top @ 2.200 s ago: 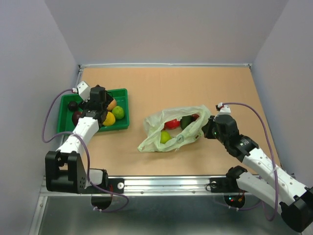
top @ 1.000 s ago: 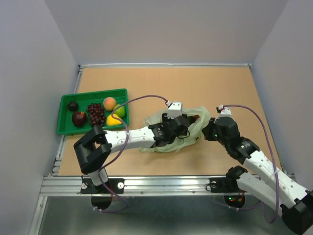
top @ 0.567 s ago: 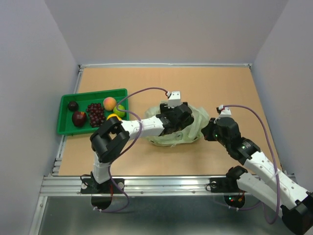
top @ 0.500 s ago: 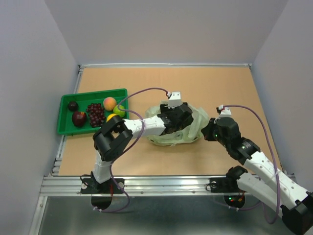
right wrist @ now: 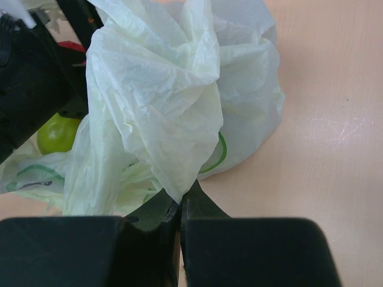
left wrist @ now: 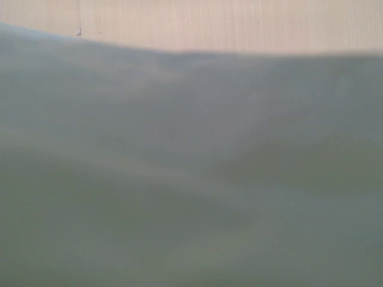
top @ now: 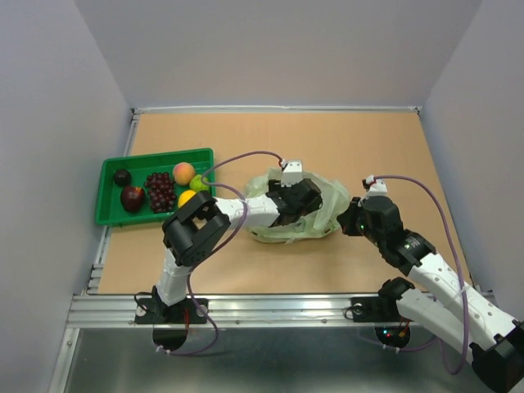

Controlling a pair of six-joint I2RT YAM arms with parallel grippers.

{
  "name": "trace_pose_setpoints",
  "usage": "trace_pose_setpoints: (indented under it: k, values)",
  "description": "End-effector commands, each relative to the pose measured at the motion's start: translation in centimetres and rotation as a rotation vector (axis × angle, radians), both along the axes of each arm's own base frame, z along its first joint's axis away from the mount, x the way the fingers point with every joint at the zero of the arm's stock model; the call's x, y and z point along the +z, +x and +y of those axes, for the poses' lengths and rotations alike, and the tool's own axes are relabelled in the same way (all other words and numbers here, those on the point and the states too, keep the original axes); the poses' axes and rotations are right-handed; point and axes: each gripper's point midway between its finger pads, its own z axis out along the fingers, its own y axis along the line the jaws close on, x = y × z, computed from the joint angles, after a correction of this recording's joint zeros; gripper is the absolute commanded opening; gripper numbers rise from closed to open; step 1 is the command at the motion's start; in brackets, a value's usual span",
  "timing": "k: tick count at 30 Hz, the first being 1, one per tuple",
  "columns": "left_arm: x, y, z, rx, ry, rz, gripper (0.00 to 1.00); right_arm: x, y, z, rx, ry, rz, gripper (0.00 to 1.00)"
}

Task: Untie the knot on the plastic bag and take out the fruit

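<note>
**Plastic open, some fruit yet to come out**

Green tray (top: 155, 155) at the far left holds a grape bunch (top: 160, 190), a peach (top: 184, 173), two dark pieces, and a yellow fruit (top: 187, 197) beside a lime-green one (top: 200, 182). So part of the unloading looks done.

From there the left arm (top: 246, 211) reaches across the table (top: 286, 139), and the left claw (top: 299, 205) is sunk in the mouth of the plastic bag (top: 327, 205), which lies mid-table, well apart from the tray. Whether that claw is spread or clamped on anything I cannot tell: its own camera shows only blurred grey-green film with a strip of table along the top.

No tied lump shows in any view, and the mouth gapes around the arm, so I judge the knot undone. What remains is lifting out what is left inside.

On the right, the right claw (right wrist: 179, 200) is pinched tight on a fold of the bag's edge, apparently holding it still.

Overhead, the left arm hides the bag's contents. The right wrist camera fills that in: a lime-green fruit (right wrist: 58, 134) sits low inside the bag, below the dark bulk of the left arm, and a sliver of red (right wrist: 72, 46), possibly another piece, peeks out above it.
</note>
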Motion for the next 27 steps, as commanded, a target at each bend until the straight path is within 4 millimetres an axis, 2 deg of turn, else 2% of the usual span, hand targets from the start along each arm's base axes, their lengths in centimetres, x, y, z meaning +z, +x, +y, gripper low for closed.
trace_pose_setpoints:
  k: [1, 2, 5, 7, 9, 12, 13, 14, 15, 17, 19, 20, 21, 22, 24, 25, 27]
  values:
    - [6.8, -1.8, -0.6, -0.058, -0.069, -0.082, 0.42, 0.0, 0.2, -0.2, -0.007, -0.014, -0.023, 0.01]
    - [7.4, -2.4, -1.0, -0.088, -0.075, -0.082, 0.33, 0.1, 0.4, -0.4, -0.017, -0.018, -0.027, 0.00]
    - [10.2, -4.6, -1.9, -0.167, -0.097, -0.118, 0.22, 0.5, 0.5, -0.4, -0.021, -0.019, -0.034, 0.00]
    - [11.6, -6.1, -1.8, -0.208, -0.114, -0.132, 0.22, 0.6, 0.7, -0.5, -0.029, -0.021, -0.039, 0.01]
    - [12.3, -7.2, -1.6, -0.251, -0.133, -0.128, 0.21, 0.8, 0.7, -0.6, -0.037, -0.019, -0.048, 0.00]
    - [14.6, -8.6, -1.2, -0.340, -0.176, -0.145, 0.21, 0.8, 0.8, -0.9, -0.054, -0.019, -0.050, 0.00]
    - [16.2, -9.1, -0.7, -0.367, -0.199, -0.169, 0.21, 0.7, 0.8, -0.9, -0.056, -0.022, -0.049, 0.00]
    - [17.1, -9.4, -0.4, -0.390, -0.205, -0.183, 0.21, 0.7, 0.8, -0.9, -0.055, -0.022, -0.047, 0.00]
    - [19.2, -10.0, 0.0, -0.427, -0.225, -0.218, 0.21, 0.7, 0.8, -0.9, -0.056, -0.024, -0.046, 0.00]
    - [21.3, -9.9, 1.0, -0.424, -0.257, -0.254, 0.22, 0.6, 0.8, -0.9, -0.055, -0.025, -0.042, 0.01]
    - [23.4, -8.4, 3.1, -0.391, -0.308, -0.282, 0.22, 0.6, 0.8, -0.9, -0.055, -0.027, -0.043, 0.01]
    - [24.9, -7.7, 4.9, -0.358, -0.352, -0.304, 0.22, 0.5, 0.8, -0.9, -0.053, -0.029, -0.041, 0.00]
    - [25.4, -6.8, 6.3, -0.323, -0.367, -0.318, 0.22, 0.5, 0.9, -0.9, -0.053, -0.030, -0.040, 0.00]
    - [26.1, -4.6, 9.7, -0.214, -0.365, -0.349, 0.22, 0.6, 0.8, -0.8, -0.047, -0.027, -0.041, 0.00]
    - [26.2, -2.6, 13.5, -0.085, -0.343, -0.372, 0.22, 0.6, 0.8, -0.7, -0.043, -0.026, -0.041, 0.00]
    - [25.7, -0.5, 17.4, 0.034, -0.314, -0.373, 0.22, 0.5, 0.8, -0.8, -0.044, -0.027, -0.040, 0.00]
    - [24.3, 1.2, 21.5, 0.154, -0.300, -0.342, 0.22, 0.6, 0.7, -0.7, -0.039, -0.021, -0.043, 0.00]
